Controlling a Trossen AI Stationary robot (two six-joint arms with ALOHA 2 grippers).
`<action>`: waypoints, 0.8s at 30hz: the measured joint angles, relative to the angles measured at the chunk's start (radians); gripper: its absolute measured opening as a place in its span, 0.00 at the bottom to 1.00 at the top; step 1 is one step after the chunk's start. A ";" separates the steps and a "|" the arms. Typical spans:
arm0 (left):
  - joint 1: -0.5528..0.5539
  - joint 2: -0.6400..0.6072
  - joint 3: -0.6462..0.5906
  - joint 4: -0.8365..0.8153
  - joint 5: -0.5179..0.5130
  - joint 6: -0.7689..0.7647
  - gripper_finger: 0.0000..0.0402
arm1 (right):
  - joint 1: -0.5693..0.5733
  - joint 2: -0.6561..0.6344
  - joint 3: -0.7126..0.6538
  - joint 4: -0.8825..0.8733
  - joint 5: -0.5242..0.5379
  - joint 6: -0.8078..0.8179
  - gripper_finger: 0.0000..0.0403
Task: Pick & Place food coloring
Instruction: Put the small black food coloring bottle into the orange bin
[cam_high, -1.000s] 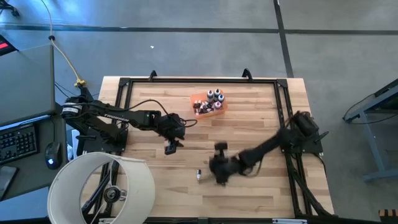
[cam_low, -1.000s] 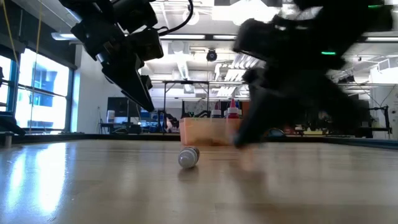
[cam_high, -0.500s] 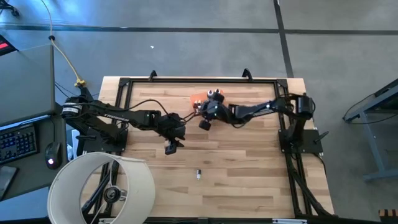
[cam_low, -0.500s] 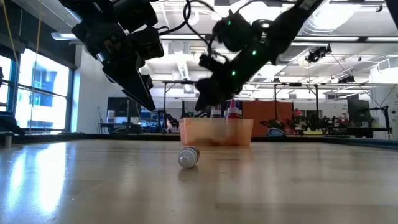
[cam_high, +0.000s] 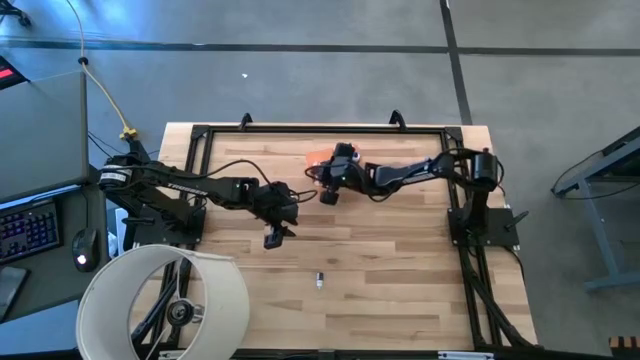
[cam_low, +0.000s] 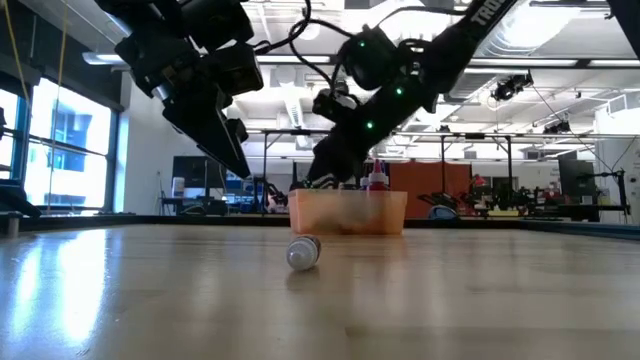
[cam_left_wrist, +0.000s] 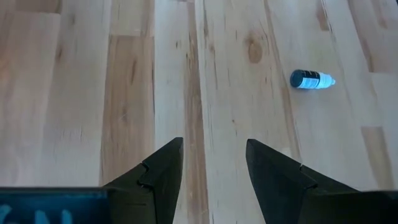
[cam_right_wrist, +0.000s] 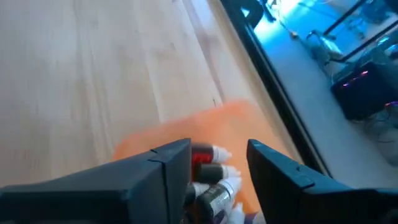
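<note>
Fingers of the right gripper (cam_right_wrist: 217, 171) stand spread above bottles (cam_right_wrist: 211, 163) in the orange tray (cam_right_wrist: 249, 124), frame bottom; left gripper (cam_left_wrist: 211, 168) spread too.

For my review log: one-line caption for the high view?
Right gripper open over the orange tray; left gripper waits open mid-table; one bottle lies apart.
</note>
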 joint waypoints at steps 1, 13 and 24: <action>0.000 0.000 0.000 0.000 0.000 0.004 0.43 | 0.006 0.000 0.008 -0.002 0.015 -0.002 0.38; -0.001 0.043 -0.001 0.183 0.272 0.394 0.43 | 0.163 -0.221 0.158 -0.502 0.140 0.154 0.46; -0.050 0.236 0.031 0.475 0.452 0.506 0.43 | 0.309 -0.513 -0.087 -0.833 0.219 0.595 0.39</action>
